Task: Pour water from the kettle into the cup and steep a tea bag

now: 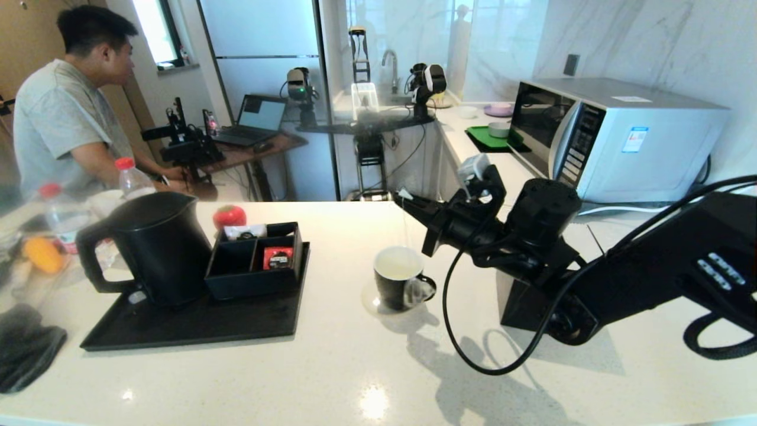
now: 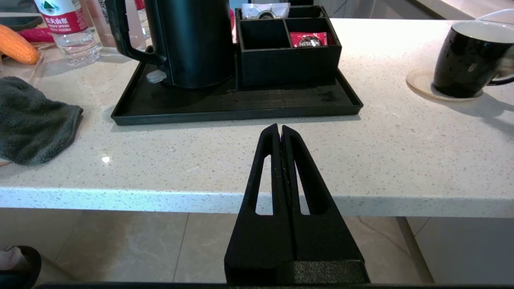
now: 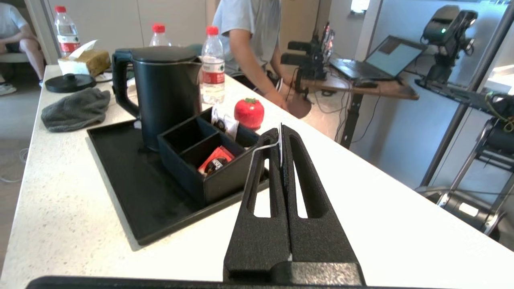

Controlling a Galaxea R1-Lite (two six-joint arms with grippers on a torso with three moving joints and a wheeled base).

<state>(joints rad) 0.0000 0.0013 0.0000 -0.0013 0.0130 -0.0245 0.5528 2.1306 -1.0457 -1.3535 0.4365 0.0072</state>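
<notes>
The tall black kettle (image 1: pixel 148 248) stands on the left of a black tray (image 1: pixel 189 325). To its right, on a round coaster, sits the black cup (image 1: pixel 397 278) with its white inside. Above the cup's far rim my right gripper (image 1: pixel 404 199) is shut on the tea bag's white paper tag (image 3: pixel 280 144). The string runs down from the tag, and the greyish tea bag (image 1: pixel 421 290) hangs blurred outside the cup by its handle. My left gripper (image 2: pixel 280 127) is shut and empty, low before the counter's front edge, out of the head view.
A black compartment box (image 1: pixel 254 260) with a red sachet (image 1: pixel 278 257) shares the tray. A grey cloth (image 1: pixel 26 346) lies front left, and water bottles (image 1: pixel 133 177) stand behind the kettle. A microwave (image 1: pixel 615 136) stands at the back right. A person sits at the far left.
</notes>
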